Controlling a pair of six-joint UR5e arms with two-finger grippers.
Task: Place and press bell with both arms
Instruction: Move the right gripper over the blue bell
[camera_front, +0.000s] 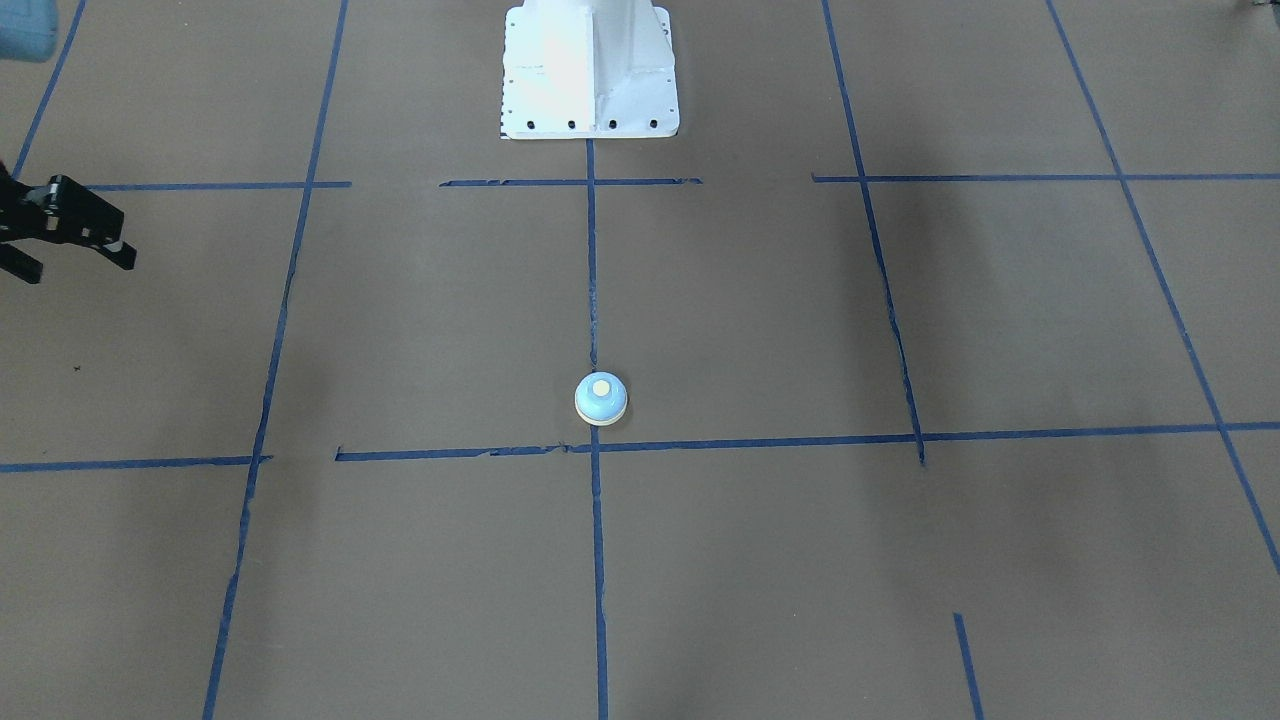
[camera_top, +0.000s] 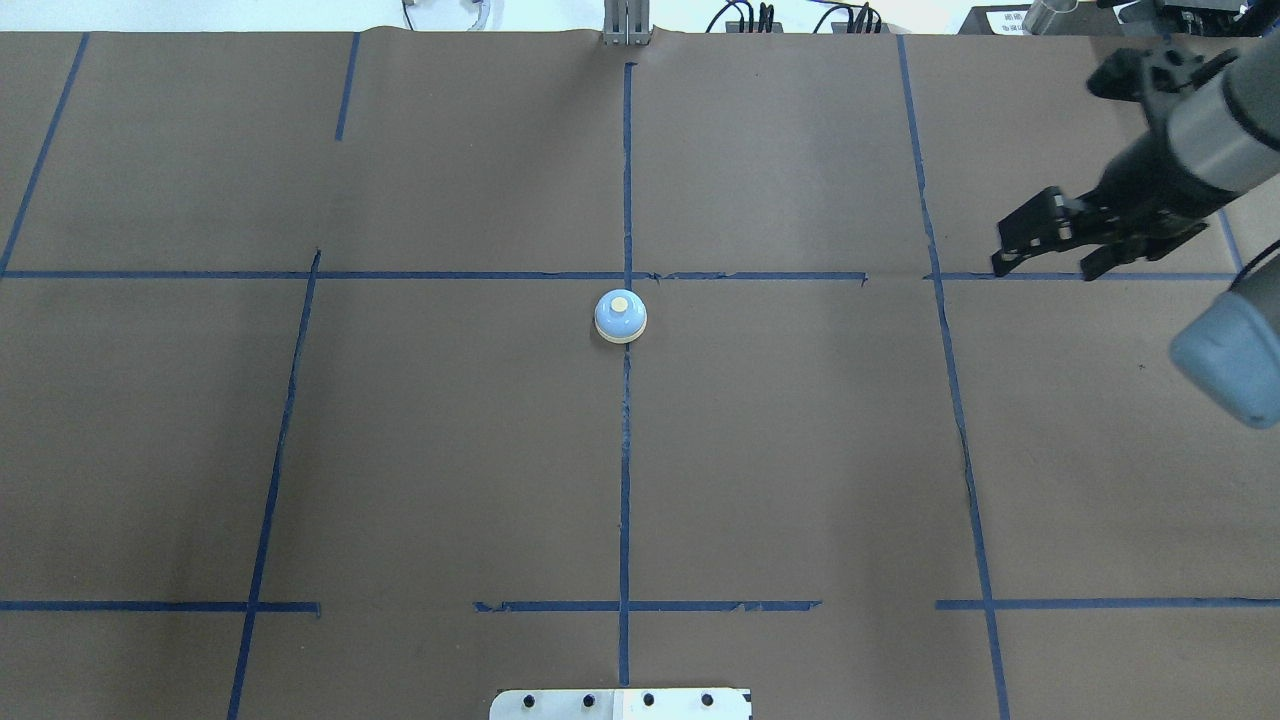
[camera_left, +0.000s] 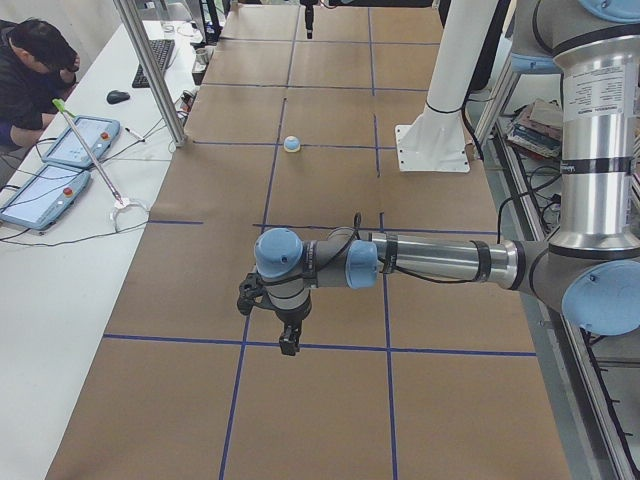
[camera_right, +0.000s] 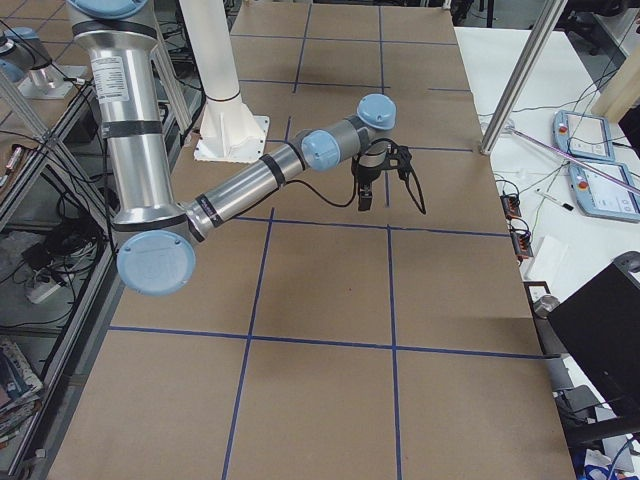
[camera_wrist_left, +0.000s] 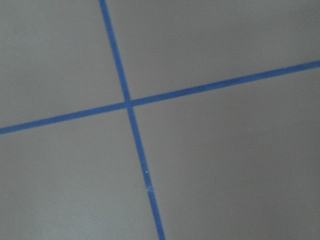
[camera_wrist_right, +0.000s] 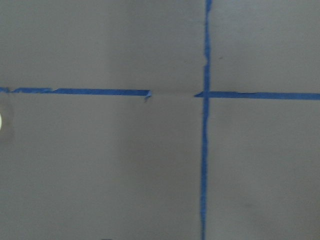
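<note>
Overhead exterior. A: Bell (camera_top: 620, 316) stands upright on the centre tape line (camera_top: 625, 450), straight out from the white pedestal (camera_front: 590, 70).
B: Right claw (camera_top: 1043, 268), spread open, hangs well off to the pedestal's right. It should centre over the button and press straight down. Left claw (camera_left: 288, 340): cannot tell. Only taped worktop (camera_top: 450, 450) lies between.

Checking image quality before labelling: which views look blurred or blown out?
Front-facing view: the white bolted pedestal is overexposed, its detail washed out; both wrist views: soft and dim, blue tape lines fuzzy; overhead view: sharp, small light-blue dome-shaped bell crisp.
</note>
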